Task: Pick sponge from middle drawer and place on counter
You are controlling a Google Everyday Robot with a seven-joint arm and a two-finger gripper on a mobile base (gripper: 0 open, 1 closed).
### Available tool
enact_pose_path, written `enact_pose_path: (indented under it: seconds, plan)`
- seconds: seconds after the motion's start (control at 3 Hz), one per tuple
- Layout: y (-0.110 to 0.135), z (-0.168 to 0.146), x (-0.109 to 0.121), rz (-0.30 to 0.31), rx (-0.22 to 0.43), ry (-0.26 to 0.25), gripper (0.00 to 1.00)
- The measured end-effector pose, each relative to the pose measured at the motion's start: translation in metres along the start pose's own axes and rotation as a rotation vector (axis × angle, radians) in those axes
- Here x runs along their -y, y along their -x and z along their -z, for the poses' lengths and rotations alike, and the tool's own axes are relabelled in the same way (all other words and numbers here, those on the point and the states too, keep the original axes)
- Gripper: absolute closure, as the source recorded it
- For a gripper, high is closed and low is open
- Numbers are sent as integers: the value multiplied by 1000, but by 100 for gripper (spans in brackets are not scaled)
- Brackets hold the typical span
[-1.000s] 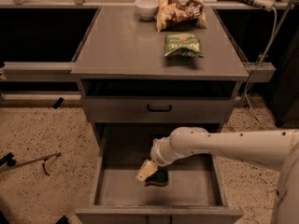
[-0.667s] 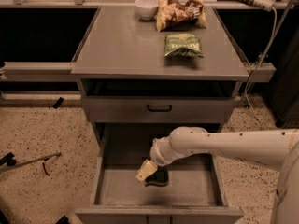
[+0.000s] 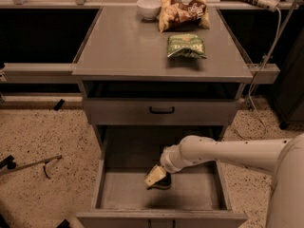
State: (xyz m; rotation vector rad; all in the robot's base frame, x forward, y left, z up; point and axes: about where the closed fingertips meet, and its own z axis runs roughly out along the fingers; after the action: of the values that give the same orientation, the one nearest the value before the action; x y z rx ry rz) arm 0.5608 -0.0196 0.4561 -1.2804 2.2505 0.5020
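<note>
The middle drawer (image 3: 107, 184) is pulled open below the cabinet, with tall grey sides and a flat grey floor. The dark green sponge (image 3: 163, 184) lies on the drawer floor near its middle, mostly covered from above. My white arm reaches in from the right, and the gripper (image 3: 156, 176) is down inside the drawer, right on top of the sponge's left part. The counter (image 3: 128, 46) is the flat grey top of the cabinet, above the drawers.
On the counter are a green snack bag (image 3: 186, 45), a brown and yellow chip bag (image 3: 183, 12) and a white bowl (image 3: 148, 7). A shallower shut drawer with a black loop handle (image 3: 161, 110) sits above the open one. Cables hang at the right.
</note>
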Motion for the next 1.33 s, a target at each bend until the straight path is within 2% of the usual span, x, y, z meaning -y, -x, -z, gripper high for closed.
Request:
enact_pose_path:
  seconds: [0.33,0.67,1.33]
  plan:
    - [-30,-11,15,-62,5,-19,0]
    - [-53,-26,20,-106,23,-19,0]
    - [-58,-76,15,-82,77,89,0]
